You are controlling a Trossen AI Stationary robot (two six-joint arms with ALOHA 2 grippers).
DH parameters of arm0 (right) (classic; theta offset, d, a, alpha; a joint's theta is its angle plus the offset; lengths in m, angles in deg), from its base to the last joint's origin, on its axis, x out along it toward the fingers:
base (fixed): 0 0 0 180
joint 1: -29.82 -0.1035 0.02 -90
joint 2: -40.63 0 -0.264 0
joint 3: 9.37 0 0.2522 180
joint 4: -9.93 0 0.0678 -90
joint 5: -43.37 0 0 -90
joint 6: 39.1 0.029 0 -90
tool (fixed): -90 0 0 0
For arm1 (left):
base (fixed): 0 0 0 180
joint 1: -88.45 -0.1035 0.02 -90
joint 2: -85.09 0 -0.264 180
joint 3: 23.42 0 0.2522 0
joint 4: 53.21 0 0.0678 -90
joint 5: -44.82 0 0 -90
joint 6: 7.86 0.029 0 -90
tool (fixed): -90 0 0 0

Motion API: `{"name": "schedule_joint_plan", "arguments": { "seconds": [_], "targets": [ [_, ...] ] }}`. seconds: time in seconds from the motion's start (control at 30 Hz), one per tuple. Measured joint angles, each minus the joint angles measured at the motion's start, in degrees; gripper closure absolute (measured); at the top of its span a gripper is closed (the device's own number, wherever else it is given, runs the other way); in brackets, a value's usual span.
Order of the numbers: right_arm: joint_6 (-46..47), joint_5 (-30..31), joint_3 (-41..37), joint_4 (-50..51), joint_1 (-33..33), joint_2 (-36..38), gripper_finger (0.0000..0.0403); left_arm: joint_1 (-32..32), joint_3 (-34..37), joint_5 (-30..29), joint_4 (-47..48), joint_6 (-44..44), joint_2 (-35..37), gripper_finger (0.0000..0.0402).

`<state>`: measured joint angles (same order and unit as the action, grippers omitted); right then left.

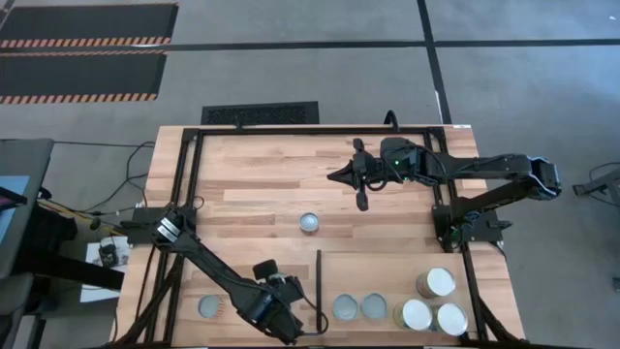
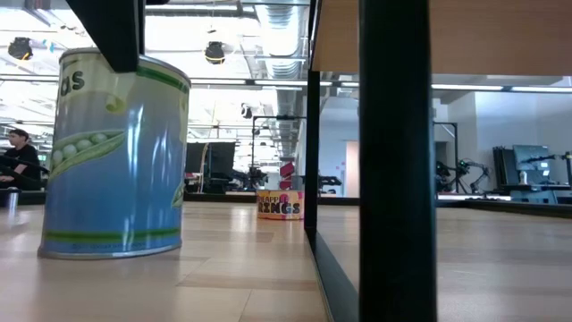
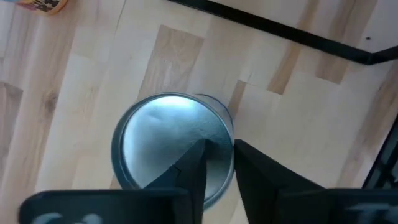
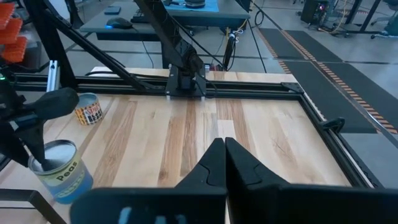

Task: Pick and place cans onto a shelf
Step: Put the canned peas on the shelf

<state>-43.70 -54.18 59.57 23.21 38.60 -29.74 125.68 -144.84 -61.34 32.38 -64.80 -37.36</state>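
A blue pea can (image 3: 163,140) with a silvery round top stands on the table just left of the black divider (image 1: 318,278). It also shows in the low view (image 2: 116,152) and the right wrist view (image 4: 62,175). My left gripper (image 3: 221,146) is above it, closing on its rim, and hides it in the high view (image 1: 279,306). The shelf (image 1: 387,276) right of the divider holds several cans (image 1: 415,314). One can (image 1: 209,308) stands at the near left, and an orange-labelled can (image 1: 309,223) stands mid-table. My right gripper (image 1: 360,179) is shut and empty over the far middle. My left gripper has the pea can's rim (image 3: 229,134) between its two fingers, one finger (image 3: 196,165) over the silvery round and one (image 3: 255,168) outside the wall. The fingers come from above, pointing down. The can stands upright with its base (image 2: 112,252) on the table.
Black frame rails (image 1: 189,184) run along the table's left, far and right sides. The right arm's base (image 1: 465,218) stands at the right edge, just beyond the shelf. Bare wood lies between the orange-labelled can and the divider.
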Motion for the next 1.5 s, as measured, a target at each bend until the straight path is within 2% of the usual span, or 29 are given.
{"name": "schedule_joint_plan", "arguments": {
  "seconds": [0.13, 0.27, 0.47, 0.6, 0.77, 0.93, 1.07, 1.2, 1.3, 1.4, 1.5],
  "targets": [
    [0.0, 0.0, 0.0, 0.0, 0.0, 0.0, 0.0396, 0.0, 0.0, -0.2, 0.0, 1.1, 0.0, 0.0389],
    [0.0, 0.1, 0.0, 0.0, 0.0, 0.0, 0.0396, 0.1, -0.7, 0.2, 0.9, 1.4, -0.2, 0.0399],
    [0.0, 0.1, 0.1, 0.1, 0.0, 0.0, 0.0396, 0.2, -4.2, 1.0, 7.4, 0.1, 0.1, 0.0401],
    [0.1, 0.1, 1.2, 0.1, 0.0, 0.0, 0.0396, 0.2, -4.3, 0.1, 10.7, -0.3, 3.1, 0.0401],
    [0.3, 0.1, 3.5, 0.0, 0.0, 0.0, 0.0396, 0.2, -4.3, -4.8, 18.2, 0.4, 8.6, 0.0401],
    [3.4, 0.1, 5.2, 0.9, 0.0, 0.8, 0.0396, -1.7, -2.8, -8.2, 18.4, 4.8, 16.9, 0.0401],
    [4.3, 0.5, 7.2, 8.1, -0.2, 2.9, 0.0396, -4.9, -3.1, -10.0, 18.3, 11.3, 22.8, 0.0401],
    [4.8, 1.7, 8.1, 18.4, -0.2, 7.0, 0.0396, -9.5, -5.5, -10.0, 17.0, 22.5, 25.9, 0.0401],
    [4.3, 2.4, 8.2, 26.2, 1.2, 10.8, 0.0396, -12.8, -8.9, -9.3, 13.5, 32.7, 25.9, 0.0401],
    [4.6, 3.2, 8.1, 31.8, 3.4, 13.6, 0.0397, -16.1, -11.1, -6.1, 6.5, 42.2, 25.8, 0.0401],
    [4.6, 3.3, 8.1, 33.6, 5.5, 16.0, 0.0398, -19.1, -11.7, -2.8, -1.1, 48.7, 25.6, 0.0401]
  ]
}}
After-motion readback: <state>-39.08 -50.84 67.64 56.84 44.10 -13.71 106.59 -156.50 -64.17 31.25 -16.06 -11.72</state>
